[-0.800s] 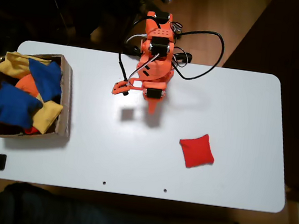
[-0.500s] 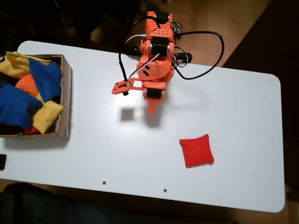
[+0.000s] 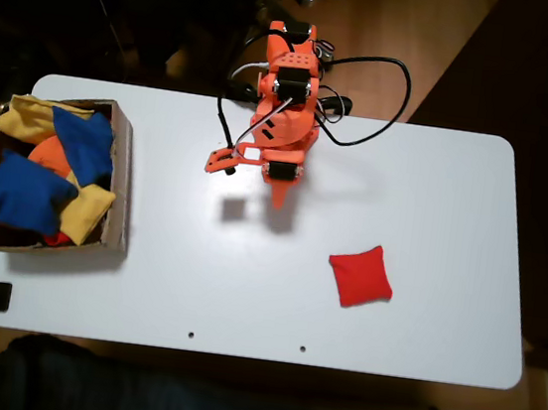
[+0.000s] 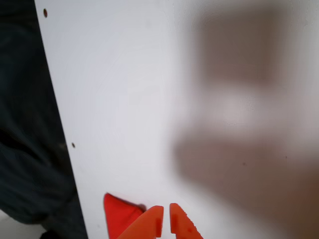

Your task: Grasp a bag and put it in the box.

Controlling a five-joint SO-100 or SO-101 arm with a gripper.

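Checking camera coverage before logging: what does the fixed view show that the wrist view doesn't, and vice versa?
Fixed view alone: the box at the table's left end, holding blue, yellow and orange bean bags, the arm's orange body with its black cables, and the bag whole.

Wrist view alone: a close look at the gripper, fingertips almost together at the bottom edge, and a blurred dark shadow on the table.

Both: the white table, two small holes near its edge, and the red bag, which the wrist view catches as a corner.
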